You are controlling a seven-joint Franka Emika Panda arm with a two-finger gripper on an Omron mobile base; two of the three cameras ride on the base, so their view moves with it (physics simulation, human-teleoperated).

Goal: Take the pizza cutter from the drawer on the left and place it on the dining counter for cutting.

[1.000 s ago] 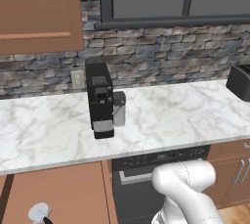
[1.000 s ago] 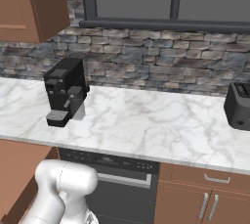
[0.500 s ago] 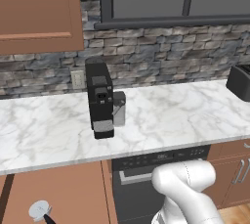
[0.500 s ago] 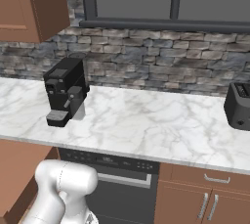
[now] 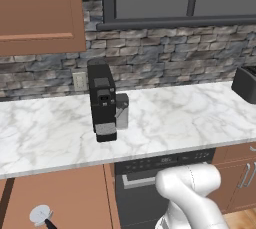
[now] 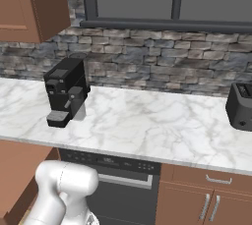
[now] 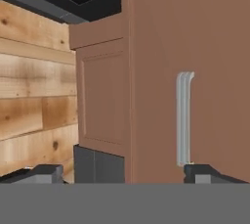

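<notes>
Down in the open drawer (image 5: 60,198) lies the cutter (image 5: 41,215), wheel up-left. Probably light, stiff and slick on the blade, so I'd grab the handle. End effector (image 7: 122,174) has its jaws wide apart, holding nothing.

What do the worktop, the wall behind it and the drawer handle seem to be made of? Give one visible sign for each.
Worktop: looks like polished white marble, by its grey veins.
Wall: rough stone, by its uneven grey and brown blocks.
Drawer handle: probably brushed metal, by its pale silver sheen; it sits on a reddish-brown front that looks like matte wood.
</notes>
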